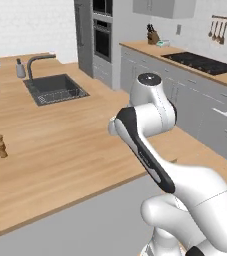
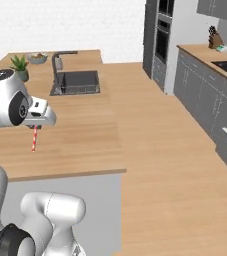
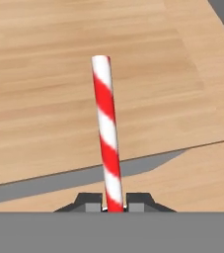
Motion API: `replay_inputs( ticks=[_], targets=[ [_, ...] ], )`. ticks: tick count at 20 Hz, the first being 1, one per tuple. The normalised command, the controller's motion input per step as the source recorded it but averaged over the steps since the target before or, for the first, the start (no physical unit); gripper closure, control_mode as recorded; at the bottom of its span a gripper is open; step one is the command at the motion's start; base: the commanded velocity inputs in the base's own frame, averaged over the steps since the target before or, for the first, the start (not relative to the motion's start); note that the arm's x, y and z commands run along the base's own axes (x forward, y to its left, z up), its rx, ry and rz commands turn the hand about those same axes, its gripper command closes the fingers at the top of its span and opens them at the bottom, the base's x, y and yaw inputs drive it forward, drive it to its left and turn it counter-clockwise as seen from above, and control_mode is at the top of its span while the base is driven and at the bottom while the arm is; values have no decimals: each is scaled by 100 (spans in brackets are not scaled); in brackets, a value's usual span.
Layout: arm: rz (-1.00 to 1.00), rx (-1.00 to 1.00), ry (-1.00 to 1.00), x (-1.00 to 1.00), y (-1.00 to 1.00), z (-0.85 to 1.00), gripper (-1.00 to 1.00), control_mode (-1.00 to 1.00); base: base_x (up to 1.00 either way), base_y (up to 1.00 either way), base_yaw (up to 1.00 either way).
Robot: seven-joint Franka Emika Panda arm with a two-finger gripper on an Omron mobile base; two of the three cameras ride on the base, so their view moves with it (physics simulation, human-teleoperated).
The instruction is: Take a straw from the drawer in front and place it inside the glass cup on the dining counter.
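- Judging from how things lie, the first half of the task is counted as done: the straw (image 3: 107, 133) is out of the drawer and is carried above the dining counter (image 2: 85, 135), a broad light-wood top with a dark sink (image 2: 77, 81) set into it.
- The second half is judged as left to do: the straw is not yet placed in any cup, and where the cup stands cannot be told here.
- A small brown wooden shaker (image 1: 1, 146) is seen standing alone on the counter, well apart from the arm.
- The gripper (image 3: 114, 203) is pressed together on the straw, pinching it at one end.
- The straw is seen as a thin straight stick striped red and white; in the right base view it hangs almost upright below the hand, clear of the wood.
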Motion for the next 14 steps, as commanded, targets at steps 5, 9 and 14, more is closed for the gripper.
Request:
replay_inputs(
  ticks=[5, 9, 14],
  targets=[
    [0, 0, 0, 0, 0, 0, 100, 100, 0, 100, 3],
    [0, 0, 0, 0, 0, 0, 100, 100, 0, 100, 0],
    [0, 0, 0, 0, 0, 0, 100, 100, 0, 100, 0]
  ],
)
